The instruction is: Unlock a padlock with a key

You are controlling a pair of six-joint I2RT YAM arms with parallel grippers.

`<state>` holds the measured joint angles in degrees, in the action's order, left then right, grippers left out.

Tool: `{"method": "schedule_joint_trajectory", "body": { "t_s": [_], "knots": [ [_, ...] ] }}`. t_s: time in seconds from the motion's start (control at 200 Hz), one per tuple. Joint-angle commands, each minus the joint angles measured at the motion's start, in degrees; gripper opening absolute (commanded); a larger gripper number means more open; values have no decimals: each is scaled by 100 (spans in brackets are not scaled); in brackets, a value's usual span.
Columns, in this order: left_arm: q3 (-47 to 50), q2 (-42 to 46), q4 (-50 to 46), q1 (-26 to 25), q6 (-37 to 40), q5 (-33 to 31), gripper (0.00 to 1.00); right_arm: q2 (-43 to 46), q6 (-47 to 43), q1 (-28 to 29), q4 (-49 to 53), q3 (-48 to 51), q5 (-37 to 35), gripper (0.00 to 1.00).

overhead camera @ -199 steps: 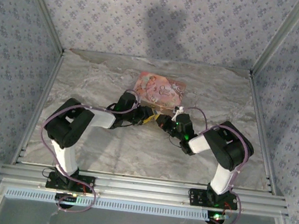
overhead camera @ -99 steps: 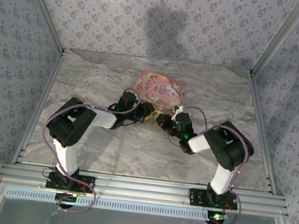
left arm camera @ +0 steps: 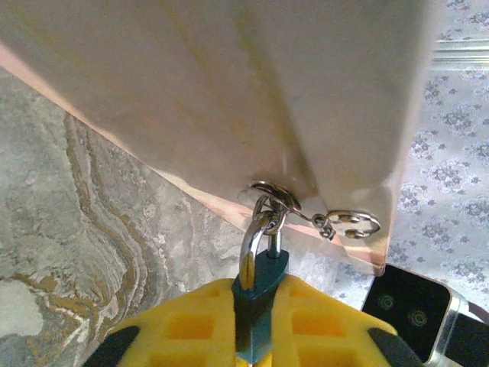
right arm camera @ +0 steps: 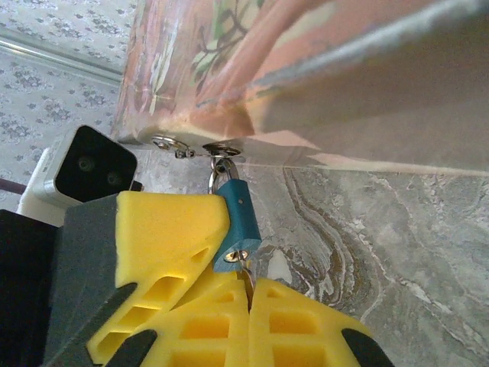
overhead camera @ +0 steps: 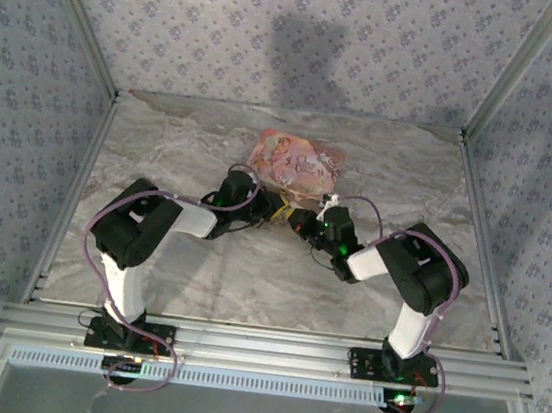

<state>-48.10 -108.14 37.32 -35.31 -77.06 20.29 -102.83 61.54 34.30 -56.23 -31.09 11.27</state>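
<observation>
The padlock [right arm camera: 235,225] is teal-blue and silvery. The box [overhead camera: 296,165] looks pink, perhaps cartoon-printed; the table [left arm camera: 69,229] is grey veined marble.

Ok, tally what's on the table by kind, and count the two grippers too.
Padlock: 1
Key: 1, barely showing at the lock's base
Pink box: 1
Grippers: 2, left gripper and right gripper
Total: 5

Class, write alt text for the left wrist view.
A small blue padlock is clamped between the yellow foam pads of the left end effector, its silvery shackle hooked through a metal ring on a pink box over the marbled tabletop.
</observation>
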Motion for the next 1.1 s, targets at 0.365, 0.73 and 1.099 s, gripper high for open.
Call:
{"method": "schedule_joint_trajectory", "body": {
  "t_s": [0.365,0.73,1.099],
  "knots": [
    [-178,217,-263,-60,-34,-134,5,912,-627,-140,576,370,-176,36],
    [-218,596,-559,-90,-364,-75,1,3046,-4408,-119,2265,659,-1090,71],
    [-209,792,-708,-95,-836,18,0,3702,-9857,445,2917,600,-1480,75]
  ]
}}
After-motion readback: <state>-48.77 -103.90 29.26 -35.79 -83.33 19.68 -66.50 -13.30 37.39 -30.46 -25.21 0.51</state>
